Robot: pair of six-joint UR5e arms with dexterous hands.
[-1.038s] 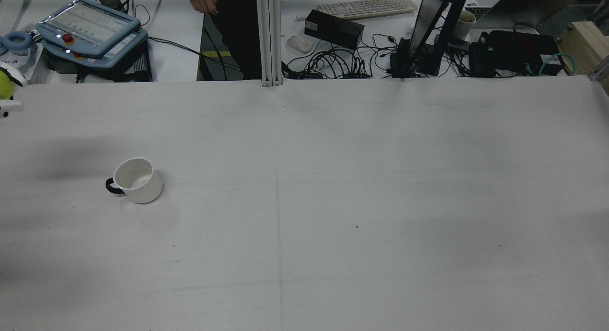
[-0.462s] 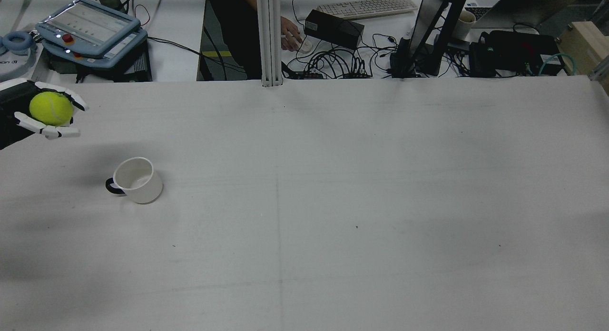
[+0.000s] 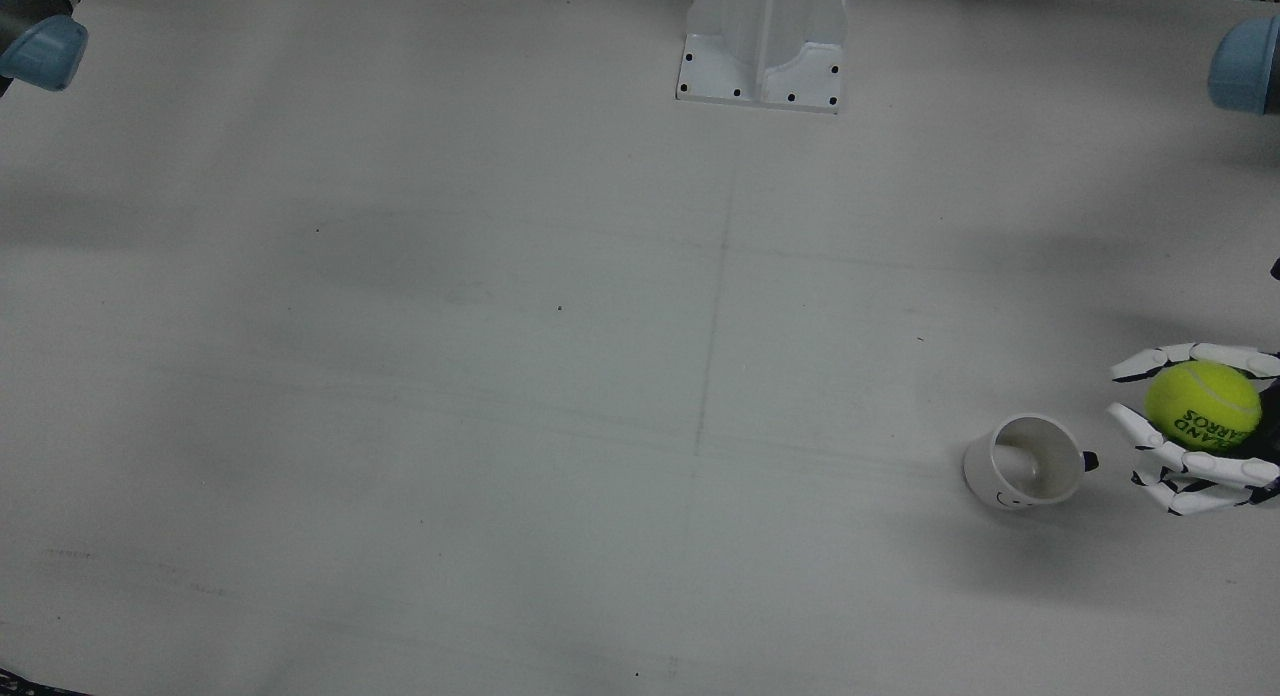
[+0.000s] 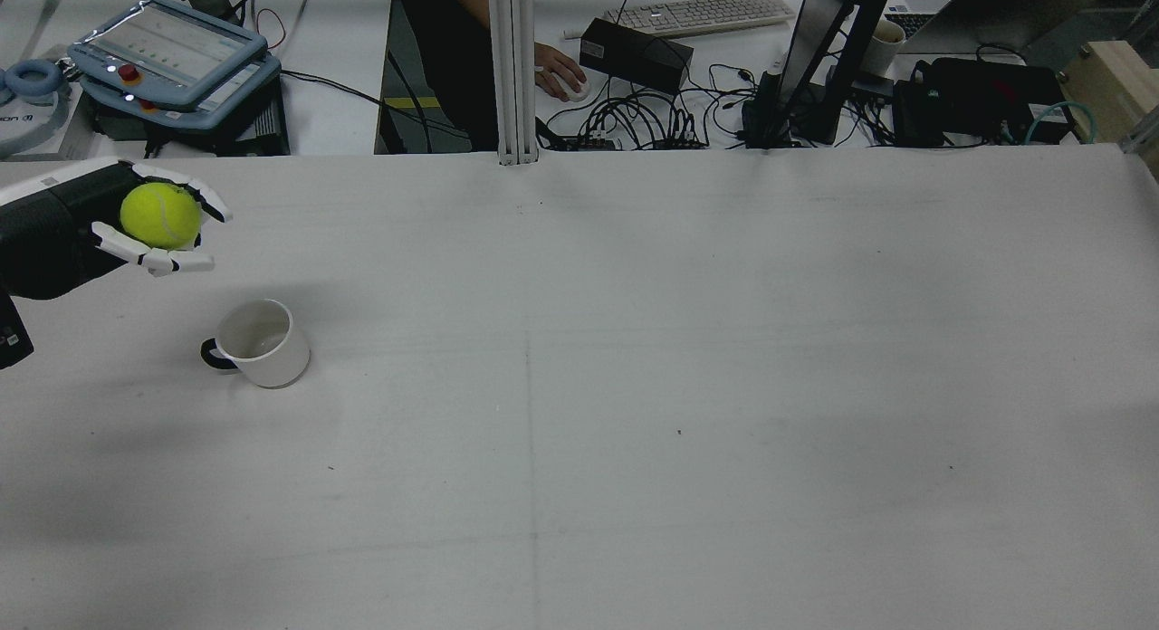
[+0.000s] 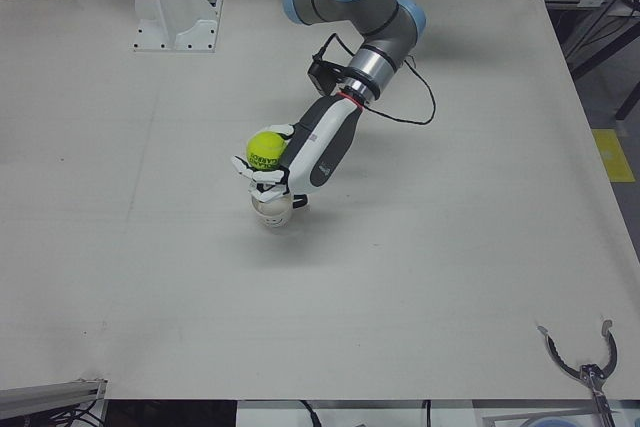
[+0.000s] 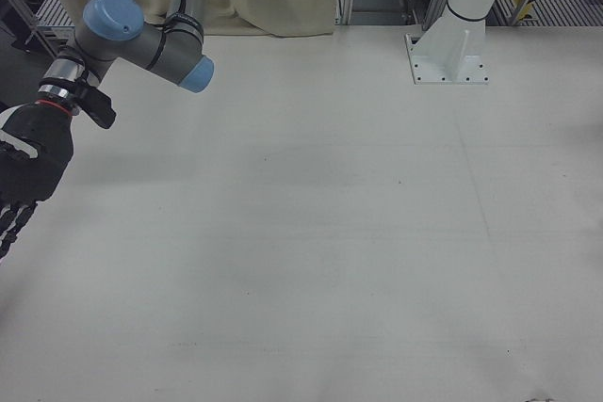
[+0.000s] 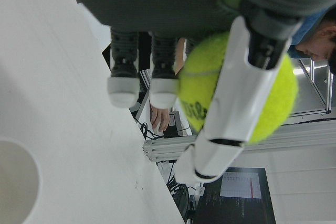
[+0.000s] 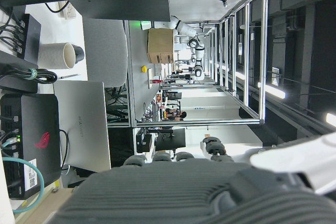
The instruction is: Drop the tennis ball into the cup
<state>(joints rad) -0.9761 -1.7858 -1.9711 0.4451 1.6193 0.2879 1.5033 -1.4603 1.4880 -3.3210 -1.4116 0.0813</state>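
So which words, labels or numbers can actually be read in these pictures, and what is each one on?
Tennis ball, held in the left robot hand: black print seen upside down, roughly "LAND" over "CAIROS"; uncertain.
Cup: small dark mark on its wall, not readable.
Teach pendant: screen text too small to read.
Monitor: text too blurred to read.

The front view looks almost straight down on the table (image 3: 500, 376), the rear view faces forward across it from high behind, both sharing the cup (image 3: 1022, 462), while hand cameras sit close, sideways.
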